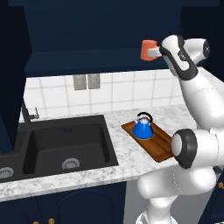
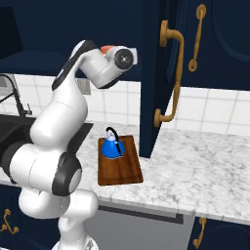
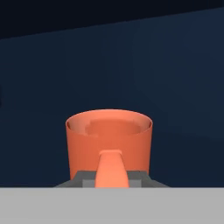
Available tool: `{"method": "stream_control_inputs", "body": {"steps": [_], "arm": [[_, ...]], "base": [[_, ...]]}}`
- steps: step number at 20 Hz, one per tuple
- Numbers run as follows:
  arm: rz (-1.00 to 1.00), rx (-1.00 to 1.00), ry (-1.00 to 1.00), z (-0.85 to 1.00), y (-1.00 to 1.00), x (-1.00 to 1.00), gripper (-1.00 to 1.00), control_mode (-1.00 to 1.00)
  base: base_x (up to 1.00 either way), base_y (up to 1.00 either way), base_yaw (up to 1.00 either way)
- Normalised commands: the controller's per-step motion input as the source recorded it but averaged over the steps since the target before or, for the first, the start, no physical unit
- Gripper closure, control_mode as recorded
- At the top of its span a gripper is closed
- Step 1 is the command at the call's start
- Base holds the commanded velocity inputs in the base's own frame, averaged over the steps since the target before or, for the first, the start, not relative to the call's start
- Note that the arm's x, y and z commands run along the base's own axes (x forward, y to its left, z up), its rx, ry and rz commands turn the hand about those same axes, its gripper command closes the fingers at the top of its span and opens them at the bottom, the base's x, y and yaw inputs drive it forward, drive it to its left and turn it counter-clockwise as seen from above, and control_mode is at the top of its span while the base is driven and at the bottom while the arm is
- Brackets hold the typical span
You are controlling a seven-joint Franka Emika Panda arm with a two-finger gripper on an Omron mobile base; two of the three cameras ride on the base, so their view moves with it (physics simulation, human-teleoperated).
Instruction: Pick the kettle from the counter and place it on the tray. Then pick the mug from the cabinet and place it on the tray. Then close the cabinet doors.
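Left base view: the white-grey speckled marble counter (image 1: 131,153) carries a black double sink (image 1: 65,146) toward its left end and a flat brown wooden tray (image 1: 158,142) at its right, the small bright blue cone-shaped kettle (image 1: 142,128) standing on the tray's far end. Above, the gripper (image 1: 154,53) holds the plain orange-red mug (image 1: 148,49) at the dark navy wall cabinet (image 1: 87,39)

Right base view: a navy door with a brass handle (image 2: 171,73) stands open beside the tray

Hand view: the jaws are clamped on the mug's loop handle (image 3: 112,168), the mug upright
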Motion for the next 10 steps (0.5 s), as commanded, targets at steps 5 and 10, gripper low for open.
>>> {"method": "stream_control_inputs", "body": {"steps": [5, 10], "arm": [[0.05, 0.00, -0.21, -0.05, 0.04, -0.89, 1.00, -1.00], [0.14, -0.04, -0.08, 0.00, 0.36, -1.00, 1.00, -1.00]], "base": [[0.00, 0.00, 0.00], [0.00, 0.00, 0.00]]}}
